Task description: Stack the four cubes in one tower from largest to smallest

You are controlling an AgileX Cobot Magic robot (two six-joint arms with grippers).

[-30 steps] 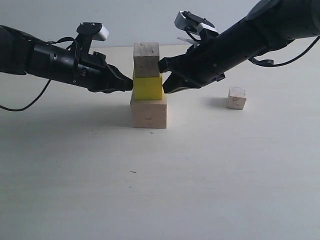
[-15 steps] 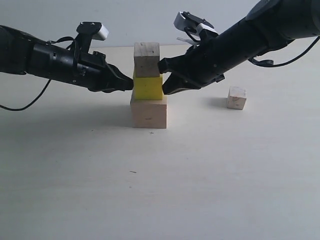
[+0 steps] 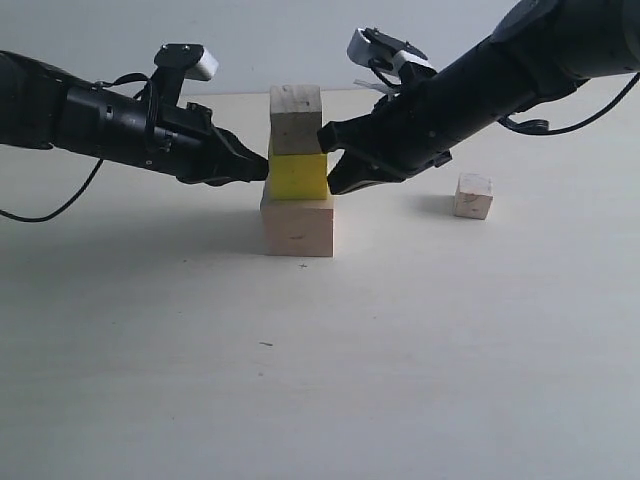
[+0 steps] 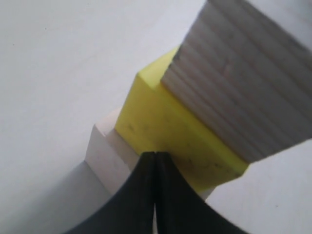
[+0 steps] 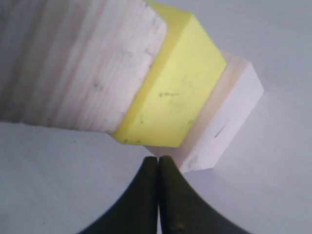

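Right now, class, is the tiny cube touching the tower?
Apart. The exterior view shows the tiny cube sitting alone to the right of the tower, with bare table between them.

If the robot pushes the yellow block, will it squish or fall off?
Probably no squish: the yellow cube keeps sharp, straight edges under the wooden cube on top. With flat faces it would likely slide, not roll. A hard shove might topple that wooden cube.
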